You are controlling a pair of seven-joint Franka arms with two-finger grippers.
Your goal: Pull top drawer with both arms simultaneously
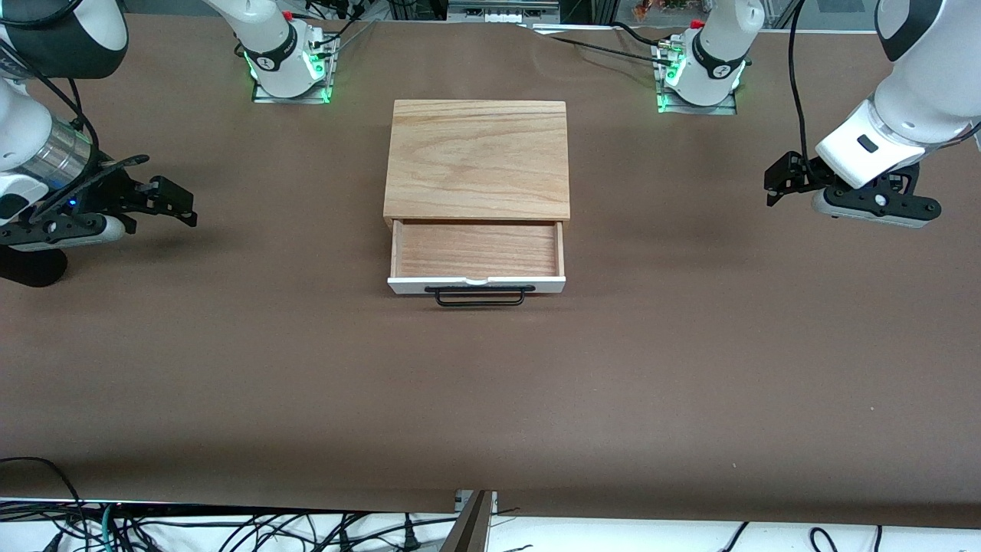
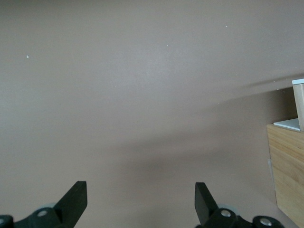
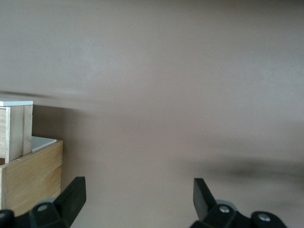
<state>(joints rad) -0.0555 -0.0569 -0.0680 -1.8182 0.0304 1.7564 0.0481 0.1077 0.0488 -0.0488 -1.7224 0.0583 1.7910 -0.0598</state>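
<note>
From the front view, the top drawer [image 1: 477,253] already stands pulled out of the wooden cabinet [image 1: 477,157] at mid worktop [image 1: 690,368], its white panel and black bar handle [image 1: 480,296] on the side nearest the camera. My left claw [image 1: 775,182] hangs over the worktop toward the left arm's end, and my right claw [image 1: 172,201] over the right arm's end, both well apart from the drawer and holding nothing. I judge the pull largely done; if more travel is wanted, I should bring both claws to the handle, one toward each end, and draw evenly so the drawer does not skew.

In the left wrist view, my left claw [image 2: 141,202] is spread wide over bare worktop, the cabinet's corner at the edge.

In the right wrist view, my right claw [image 3: 139,199] is likewise spread, the cabinet beside it.
</note>
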